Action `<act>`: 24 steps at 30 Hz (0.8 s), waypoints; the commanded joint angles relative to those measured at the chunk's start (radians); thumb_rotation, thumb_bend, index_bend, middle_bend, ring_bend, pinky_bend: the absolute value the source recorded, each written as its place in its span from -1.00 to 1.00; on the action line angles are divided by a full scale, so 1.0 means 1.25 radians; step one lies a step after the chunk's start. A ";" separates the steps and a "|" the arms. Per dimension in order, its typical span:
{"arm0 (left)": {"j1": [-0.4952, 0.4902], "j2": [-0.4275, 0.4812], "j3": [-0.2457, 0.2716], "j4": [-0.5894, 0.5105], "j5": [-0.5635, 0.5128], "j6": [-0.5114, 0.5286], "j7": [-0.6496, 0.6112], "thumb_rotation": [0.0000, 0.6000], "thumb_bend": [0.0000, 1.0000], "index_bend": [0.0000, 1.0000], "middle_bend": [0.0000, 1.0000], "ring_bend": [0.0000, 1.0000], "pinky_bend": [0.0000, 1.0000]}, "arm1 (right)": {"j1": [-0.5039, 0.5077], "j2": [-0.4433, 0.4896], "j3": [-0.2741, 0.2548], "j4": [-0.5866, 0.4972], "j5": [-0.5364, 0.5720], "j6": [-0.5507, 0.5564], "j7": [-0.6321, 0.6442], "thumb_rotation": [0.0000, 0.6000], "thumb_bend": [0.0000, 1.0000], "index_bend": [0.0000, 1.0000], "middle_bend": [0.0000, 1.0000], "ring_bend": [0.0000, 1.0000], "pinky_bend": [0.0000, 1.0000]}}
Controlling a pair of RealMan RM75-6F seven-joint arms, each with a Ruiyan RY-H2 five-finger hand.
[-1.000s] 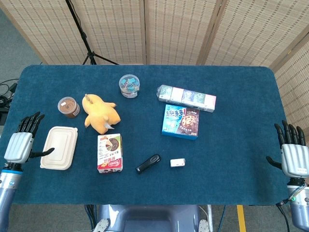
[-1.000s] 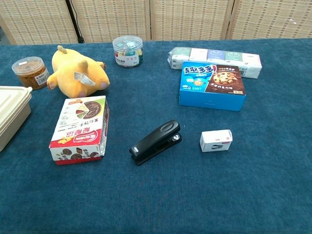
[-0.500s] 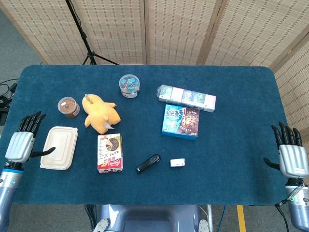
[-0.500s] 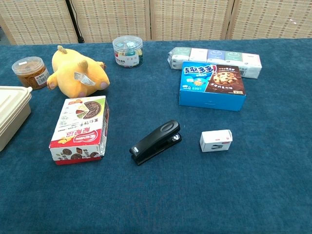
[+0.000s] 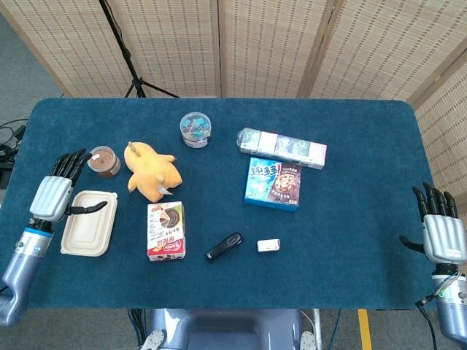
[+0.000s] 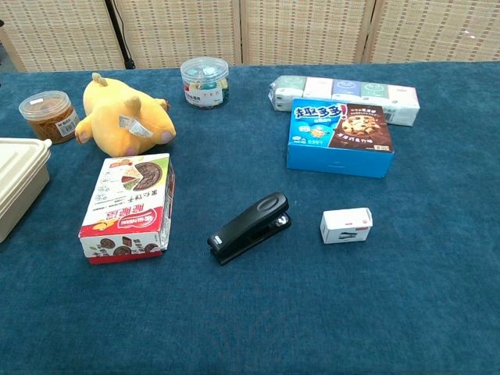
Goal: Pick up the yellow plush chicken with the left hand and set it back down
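- The left hand (image 5: 57, 194), silver-backed with black fingers, hovers over the near-left part of the table with its fingers spread and nothing in them; its thumb juts out over the pale beige lidded food container (image 5: 90, 222). It shows only in the head view.
- Its forearm slants in from the lower-left table edge, palm down and fingers pointing toward the far side of the table.
- The yellow plush chicken (image 5: 151, 171) lies on its side on the dark blue tablecloth (image 5: 350, 240), apart from the left hand, to the hand's right and a little farther back. It is not yet touched.
- Risk, as I judge it: the small round jar with a brown lid (image 5: 104, 161) stands just beside the fingertips and between hand and chicken. A straight sideways reach could knock it over.
- A low approach might also drag the thumb across the food container and shift it.
- The red and white snack box (image 5: 166, 230) lies near the chicken's front side. A grasp that sweeps toward the robot could nudge it.
- The plush is soft and rounded, so a shallow pinch may catch only fabric or the white tag (image 6: 129, 124) and let the body sag or slip.
- The right hand (image 5: 442, 232) hovers at the far-right edge, fingers apart and empty, well away from everything.
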 commanded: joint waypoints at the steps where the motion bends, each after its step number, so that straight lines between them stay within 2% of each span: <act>1: -0.074 -0.082 -0.007 0.146 0.059 0.001 -0.070 -0.95 -1.00 -1.00 -1.00 -1.00 -1.00 | 0.002 -0.004 0.002 0.006 0.007 -0.007 0.000 1.00 -1.00 -1.00 -1.00 -1.00 -1.00; 3: -0.104 -0.121 -0.001 0.220 0.079 -0.003 -0.106 -1.00 -1.00 -1.00 -1.00 -1.00 -1.00 | 0.003 -0.006 0.003 0.012 0.013 -0.014 0.003 1.00 -1.00 -1.00 -1.00 -1.00 -1.00; 12: -0.215 -0.269 0.030 0.491 0.127 -0.018 -0.219 -1.00 -1.00 -1.00 -1.00 -1.00 -1.00 | 0.010 -0.022 0.005 0.041 0.035 -0.041 0.000 1.00 -1.00 -1.00 -1.00 -1.00 -1.00; 14: -0.237 -0.302 0.036 0.551 0.126 -0.045 -0.246 -1.00 -1.00 -1.00 -1.00 -1.00 -1.00 | 0.011 -0.026 0.006 0.047 0.040 -0.046 0.000 1.00 -1.00 -1.00 -1.00 -1.00 -1.00; 20: -0.276 -0.364 0.060 0.654 0.125 -0.131 -0.303 -1.00 -1.00 -1.00 -1.00 -1.00 -1.00 | 0.014 -0.033 0.010 0.062 0.052 -0.056 -0.004 1.00 -1.00 -1.00 -1.00 -1.00 -1.00; 24: -0.294 -0.390 0.077 0.690 0.131 -0.149 -0.312 -1.00 -1.00 -1.00 -1.00 -1.00 -1.00 | 0.015 -0.035 0.011 0.068 0.058 -0.063 0.000 1.00 -1.00 -1.00 -1.00 -1.00 -1.00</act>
